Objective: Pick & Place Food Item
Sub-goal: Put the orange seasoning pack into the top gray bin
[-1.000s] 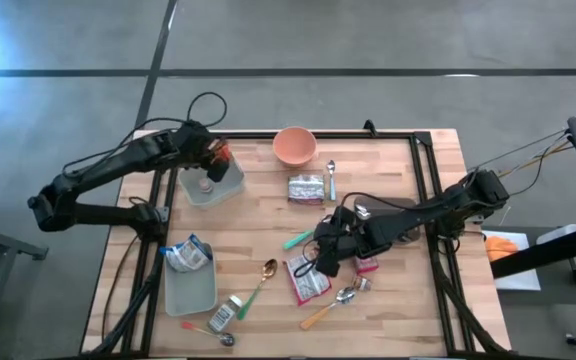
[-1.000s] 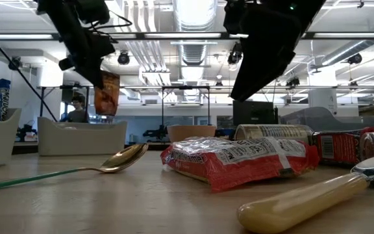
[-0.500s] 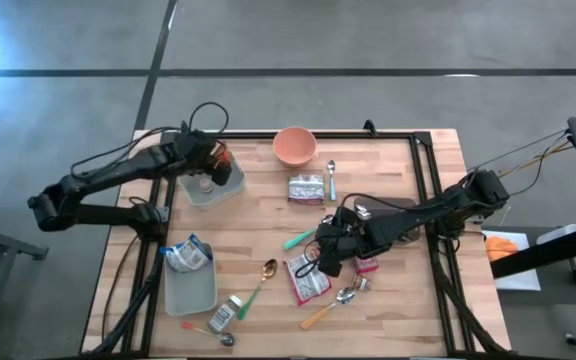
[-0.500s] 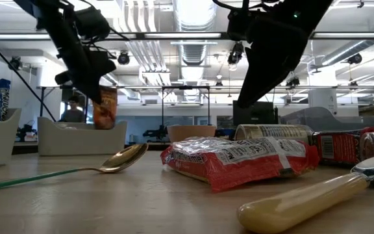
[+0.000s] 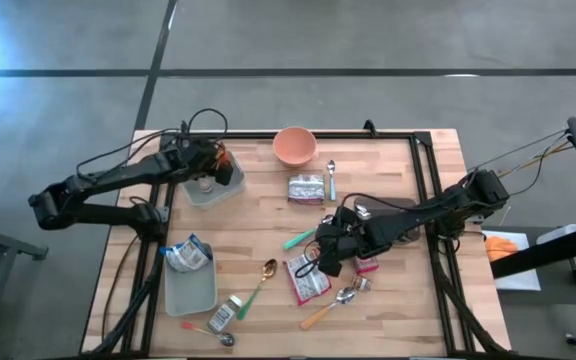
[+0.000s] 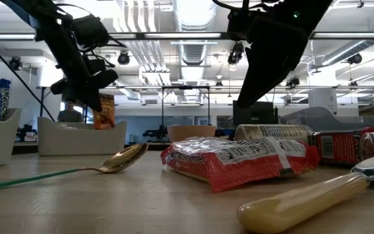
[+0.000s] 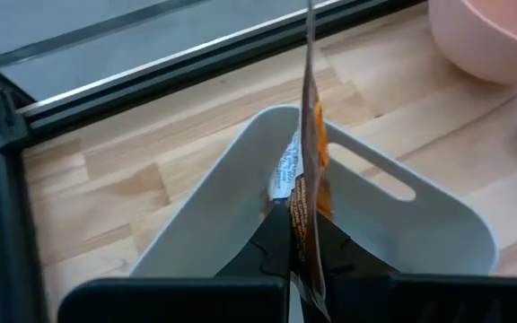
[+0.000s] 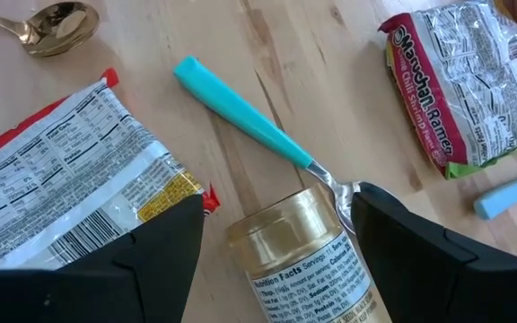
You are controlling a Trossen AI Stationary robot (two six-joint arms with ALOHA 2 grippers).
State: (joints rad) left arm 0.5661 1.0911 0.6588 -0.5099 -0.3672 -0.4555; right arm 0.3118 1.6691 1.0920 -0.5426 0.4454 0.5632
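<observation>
An orange-red food packet (image 6: 104,111) hangs at the far left over a pale grey bin (image 5: 215,188), with my left gripper (image 5: 211,165) shut on it. In the low view the packet's lower end sits behind the bin's rim (image 6: 82,123). Mid-table, my right gripper (image 5: 325,252) stands open above a gold-lidded can (image 8: 305,258). That can lies on its side on the wood between the fingers, untouched. My left gripper pinches the packet's flat faces between its two fingers (image 7: 272,244); the packet shows edge-on at the hold (image 7: 302,224). The fingers slant down from the table's left. The packet hangs upright, its lower end down inside the bin (image 7: 240,202); whether it rests on the bin's floor is hidden.
A pink bowl (image 5: 294,145), a ramen pack (image 5: 306,188) and a blue-handled spoon (image 5: 330,178) lie at the back. A teal spoon (image 8: 240,112), a red packet (image 5: 306,279), gold and yellow-handled spoons (image 5: 266,272) crowd the middle. A grey tray (image 5: 190,290) holds a bag at near left.
My left gripper has come down over the bin with the packet and rolled a little. The packet, which hung clear above the bin's rim, now has its lower end below that rim.
</observation>
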